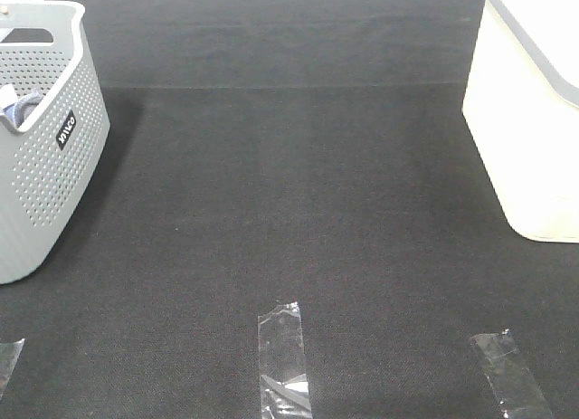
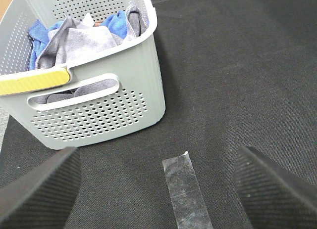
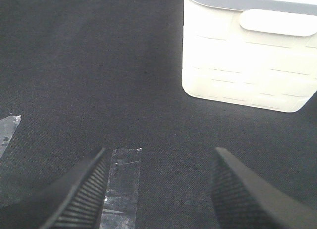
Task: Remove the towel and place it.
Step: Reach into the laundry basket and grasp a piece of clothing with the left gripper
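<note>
The grey-purple towel lies bunched inside the grey perforated basket, mixed with a brighter blue cloth. In the exterior high view the basket stands at the far left, and only a bit of cloth shows over its rim. My left gripper is open and empty, high over the black mat, a short way in front of the basket. My right gripper is open and empty over the mat, apart from the white bin. Neither gripper shows in the exterior high view.
A white bin stands at the right edge and also shows in the right wrist view. Clear tape strips lie on the black mat near the front. The basket has a yellow handle.
</note>
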